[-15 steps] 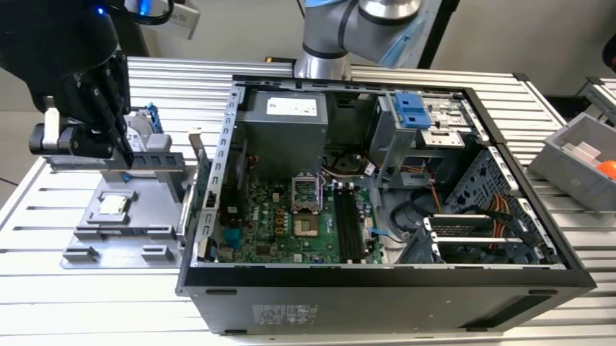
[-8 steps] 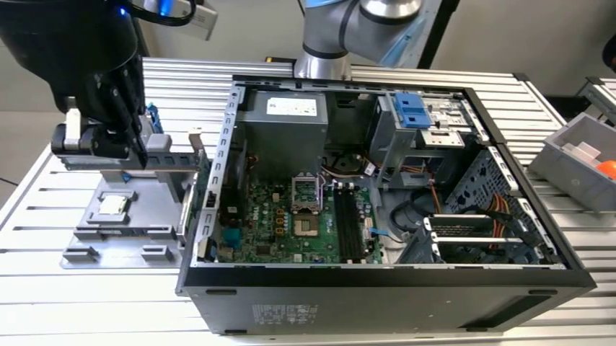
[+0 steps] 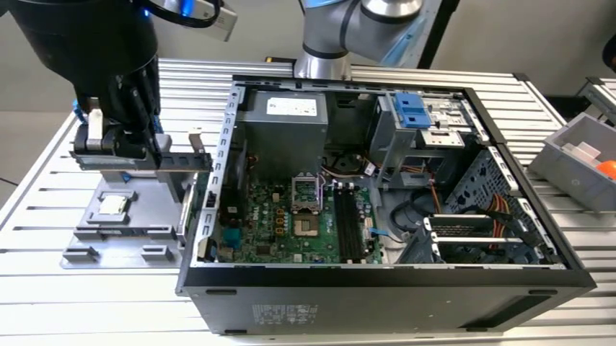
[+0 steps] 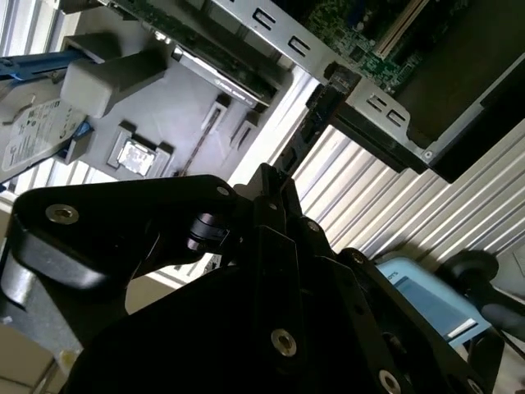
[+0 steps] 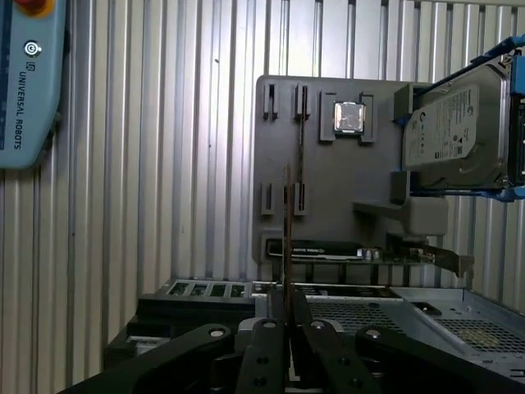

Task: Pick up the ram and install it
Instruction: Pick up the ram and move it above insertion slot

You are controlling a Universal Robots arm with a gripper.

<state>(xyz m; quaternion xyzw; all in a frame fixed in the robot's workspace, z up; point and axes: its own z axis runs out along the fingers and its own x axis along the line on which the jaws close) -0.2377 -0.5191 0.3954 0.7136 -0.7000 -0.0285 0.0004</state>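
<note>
Gripper [image 5: 287, 318] held the ram [image 5: 287, 234] pinched edge-on above the grey fixture [image 5: 344, 180]; pick-up looked done, install required alignment with motherboard slots [image 3: 348, 222].

A computer case [image 3: 385, 303] stands on the desk [image 3: 86, 306], with a tray [image 3: 115, 245] just beside it at the exterior view's left. On the tray sit a chip [image 3: 112, 205] and a hard drive [image 5: 447, 123]. The ram [image 5: 287, 222], between the fingers [image 5: 267, 336], hangs above the tray.

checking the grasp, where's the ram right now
In the first wrist view the ram stands edge-on, pinched in the tool, over the grey parts tray beside the open computer case.
</note>
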